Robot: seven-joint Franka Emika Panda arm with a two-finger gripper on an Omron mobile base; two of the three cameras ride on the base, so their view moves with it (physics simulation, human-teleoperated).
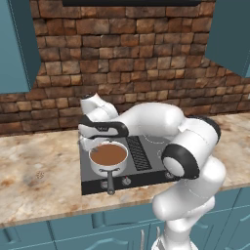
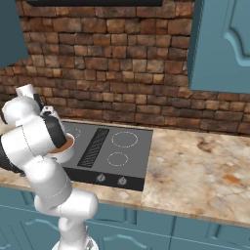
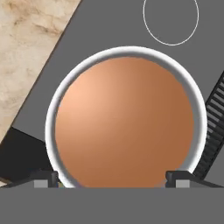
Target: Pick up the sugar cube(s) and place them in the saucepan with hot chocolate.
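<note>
The silver saucepan point(image 1: 108, 157) holds smooth brown hot chocolate and stands on the front left burner, its dark handle point(image 1: 111, 183) pointing toward the counter's front edge. My gripper point(image 1: 88, 142) hangs just above the pan's back left rim. In the hand view the gripper point(image 3: 111, 179) is open, its fingertips point(image 3: 43, 178) wide apart over the saucepan point(image 3: 127, 118) with nothing between them. A tiny pale speck point(image 1: 40, 174) lies on the beige stone left of the stove; it looks like a sugar cube, too faint to be sure. The arm hides most of the saucepan point(image 2: 68, 145) in the right base view.
The dark cooktop point(image 1: 146, 146) has a central vent grille point(image 1: 138, 152) and knobs point(image 1: 126, 181) along its front. Beige marbled counter point(image 2: 195, 166) stretches to both sides. A brick wall point(image 1: 127, 58) stands behind, with teal cabinets point(image 2: 224, 44) above.
</note>
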